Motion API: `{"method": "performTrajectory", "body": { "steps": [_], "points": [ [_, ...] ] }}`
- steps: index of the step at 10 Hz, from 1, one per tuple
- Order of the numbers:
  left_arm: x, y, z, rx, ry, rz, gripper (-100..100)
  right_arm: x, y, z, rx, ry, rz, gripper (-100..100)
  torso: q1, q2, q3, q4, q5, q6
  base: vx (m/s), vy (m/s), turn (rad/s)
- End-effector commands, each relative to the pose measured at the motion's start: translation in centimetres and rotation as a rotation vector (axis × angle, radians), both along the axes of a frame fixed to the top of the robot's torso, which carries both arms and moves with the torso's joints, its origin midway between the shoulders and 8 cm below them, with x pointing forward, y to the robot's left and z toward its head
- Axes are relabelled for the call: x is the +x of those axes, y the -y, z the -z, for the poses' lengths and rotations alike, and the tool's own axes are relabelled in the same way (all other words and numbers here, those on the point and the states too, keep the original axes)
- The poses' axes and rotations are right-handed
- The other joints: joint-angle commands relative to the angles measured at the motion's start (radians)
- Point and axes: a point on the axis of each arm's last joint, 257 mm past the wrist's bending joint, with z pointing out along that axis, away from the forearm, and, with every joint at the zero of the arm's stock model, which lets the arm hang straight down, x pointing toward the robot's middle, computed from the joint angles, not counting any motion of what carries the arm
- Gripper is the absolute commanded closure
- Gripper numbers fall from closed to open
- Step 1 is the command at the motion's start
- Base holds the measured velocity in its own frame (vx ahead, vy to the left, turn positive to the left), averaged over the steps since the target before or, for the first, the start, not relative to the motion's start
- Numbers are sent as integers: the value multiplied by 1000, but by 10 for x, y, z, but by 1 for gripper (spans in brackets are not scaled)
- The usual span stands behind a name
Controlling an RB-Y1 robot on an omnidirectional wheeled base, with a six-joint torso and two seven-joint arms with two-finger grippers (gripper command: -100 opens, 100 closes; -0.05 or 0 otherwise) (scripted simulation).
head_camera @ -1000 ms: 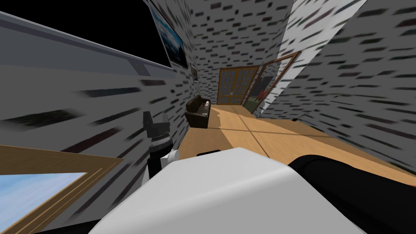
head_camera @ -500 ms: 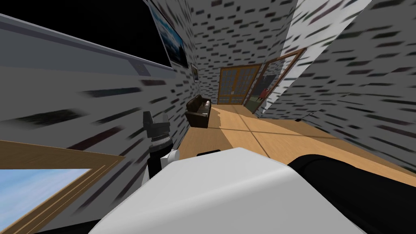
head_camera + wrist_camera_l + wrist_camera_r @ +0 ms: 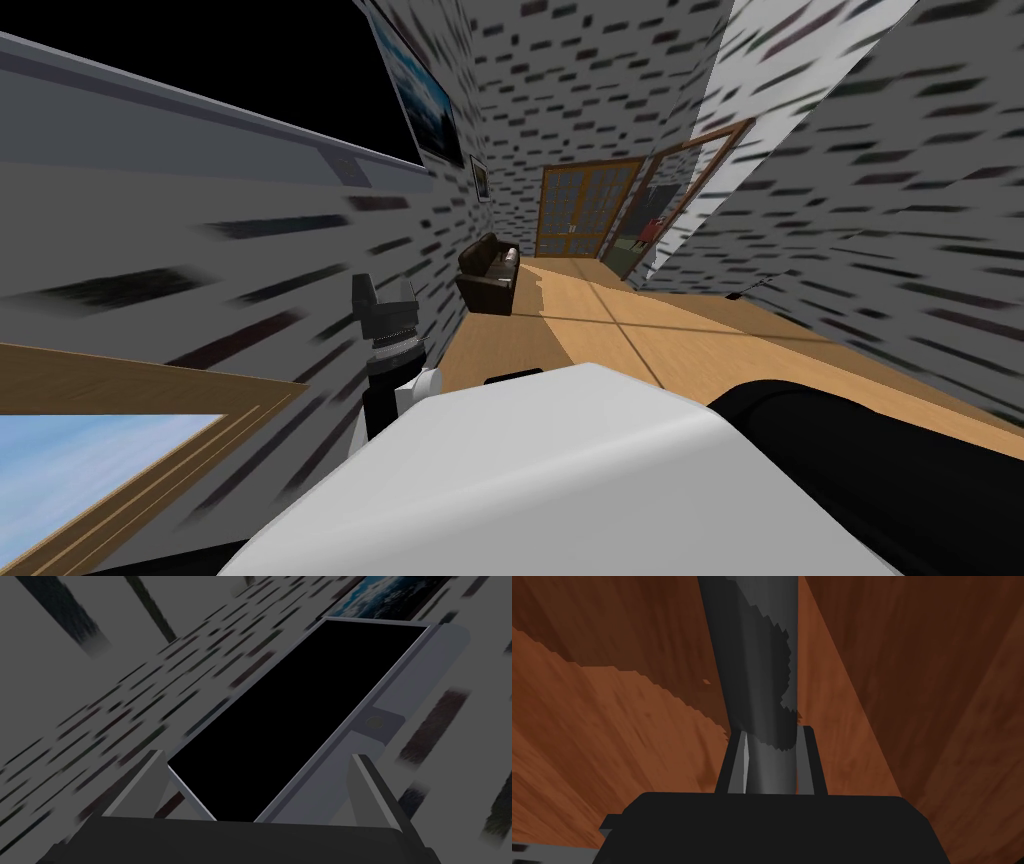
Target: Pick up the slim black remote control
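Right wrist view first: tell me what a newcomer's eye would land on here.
The right gripper, shut on a slim dark remote that juts out ahead of it over a reddish-brown wood surface. Next, the left gripper, open, raised beside the speckled wall in the head view, and a dark sofa against that wall farther down the wooden floor.

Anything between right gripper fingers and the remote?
Nothing. Right wrist view: the right gripper is shut on the dark slim remote, fingers pressing its sides; reddish-brown wood behind.
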Motion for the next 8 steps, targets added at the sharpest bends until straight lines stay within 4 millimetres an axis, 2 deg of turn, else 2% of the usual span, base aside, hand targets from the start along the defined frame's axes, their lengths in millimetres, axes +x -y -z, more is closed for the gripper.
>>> {"method": "performTrajectory", "body": {
  "steps": [1, 2, 3, 6, 7, 8],
  "points": [
    [0, 0, 0, 0, 0, 0, 0, 0, 0, 0, 0, 0, 0, 100, 0, 0, 0, 0, 0, 0, 0, 0, 0],
    [0, 0, 0, 0, 0, 0, 0, 0, 0, 0, 0, 0, 0, 0, 0, 0, 0, 0, 0, 0, 0, 0, 0],
    [0, 0, 0, 0, 0, 0, 0, 1, 8, -8, -1, -3, -2, 100, 0, 0, 0, 0, 0, 0, 10, 18, -57],
    [0, 0, 0, 0, 0, 0, 0, 1, 17, -22, 2, -8, -11, 100, 3, -1, -1, -1, 1, 0, 16, 31, -36],
    [0, 0, 0, 0, 0, 0, 0, 1, 14, -19, 1, -7, -10, 100, 3, -1, -1, -1, 1, 0, 5, 14, -6],
    [0, 0, 0, 0, 0, 0, 0, 2, 14, -19, 1, -7, -9, 0, 2, -1, -1, -1, 1, 0, 0, 0, 0]
  ]
}}
